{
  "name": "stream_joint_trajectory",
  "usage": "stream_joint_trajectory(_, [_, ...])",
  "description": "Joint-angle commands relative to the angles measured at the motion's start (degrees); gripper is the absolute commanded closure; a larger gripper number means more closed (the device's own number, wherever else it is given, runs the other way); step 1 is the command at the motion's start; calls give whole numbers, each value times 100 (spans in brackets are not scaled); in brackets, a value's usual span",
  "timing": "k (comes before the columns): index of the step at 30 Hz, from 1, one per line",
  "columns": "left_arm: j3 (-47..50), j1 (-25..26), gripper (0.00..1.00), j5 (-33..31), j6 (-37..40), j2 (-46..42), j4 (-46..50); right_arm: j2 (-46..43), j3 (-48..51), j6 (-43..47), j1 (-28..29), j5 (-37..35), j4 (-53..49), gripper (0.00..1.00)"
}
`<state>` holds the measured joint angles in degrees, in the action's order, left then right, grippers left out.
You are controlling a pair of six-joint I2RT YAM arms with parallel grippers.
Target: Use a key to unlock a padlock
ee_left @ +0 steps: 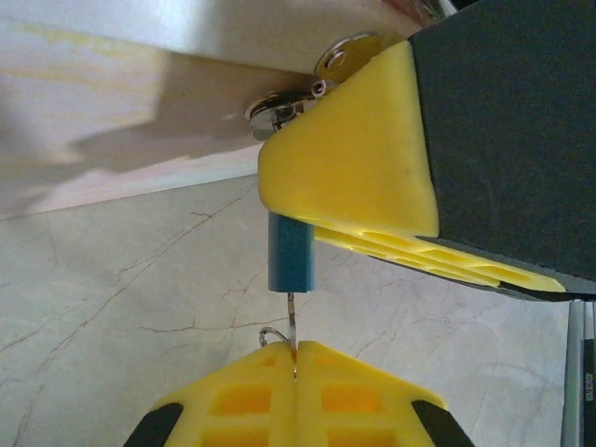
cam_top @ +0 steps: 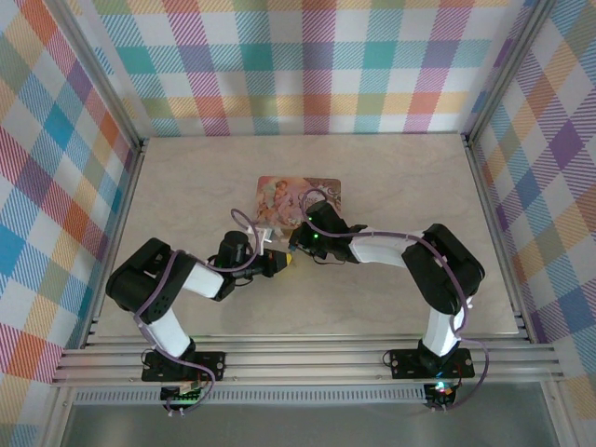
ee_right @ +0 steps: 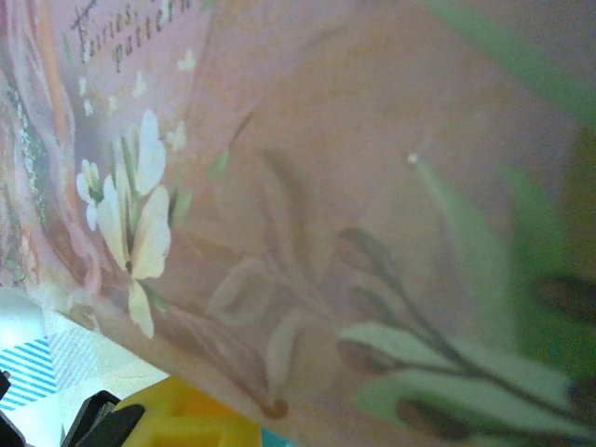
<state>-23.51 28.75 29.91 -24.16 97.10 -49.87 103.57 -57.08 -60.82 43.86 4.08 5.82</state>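
The padlock (ee_left: 291, 253) has a small blue body; its silvery shackle (ee_left: 275, 107) sits above, by a round metal piece. My right gripper (cam_top: 296, 244) is shut on the padlock, and one of its yellow fingers (ee_left: 354, 158) covers the upper body. The key (ee_left: 292, 321), a thin metal blade with a small wire ring, stands with its tip in the bottom of the padlock. My left gripper (ee_left: 295, 358) is shut on the key's head. In the top view the left gripper (cam_top: 282, 264) meets the right one just in front of the tin.
The pink illustrated tin (cam_top: 300, 198) lies at the table's middle, directly behind both grippers, and looms very close in the right wrist view (ee_right: 326, 186). A yellow right fingertip (ee_right: 186, 419) peeks out below it. Pale marbled tabletop (ee_left: 112, 307) lies under the padlock.
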Motion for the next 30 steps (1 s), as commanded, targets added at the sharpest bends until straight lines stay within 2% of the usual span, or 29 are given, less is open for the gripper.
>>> stream_joint_trajectory(1, [-220, 34, 100, 22, 171, -287, -93, 157, 140, -167, 97, 392, -1011, 99])
stream_joint_trajectory(8, [-252, 50, 100, -242, 392, -586, 152, 316, -135, -97, 132, 613, -1358, 100])
stream_joint_trajectory(11, [-256, 185, 100, -604, 739, -812, 365, 425, -389, -106, 131, 796, -1673, 100])
stream_joint_trajectory(19, [-278, 860, 100, -1939, 2161, -1143, 1061, 436, -858, -44, 141, 1030, -2280, 100])
stream_joint_trajectory(27, [-315, 1881, 100, -3621, 3584, -1181, 1506, 506, -1077, 94, 142, 1227, -2720, 100])
stream_joint_trajectory(30, [-330, 2020, 100, -3869, 3711, -1216, 1544, 472, -1070, 132, 141, 1211, -2805, 100])
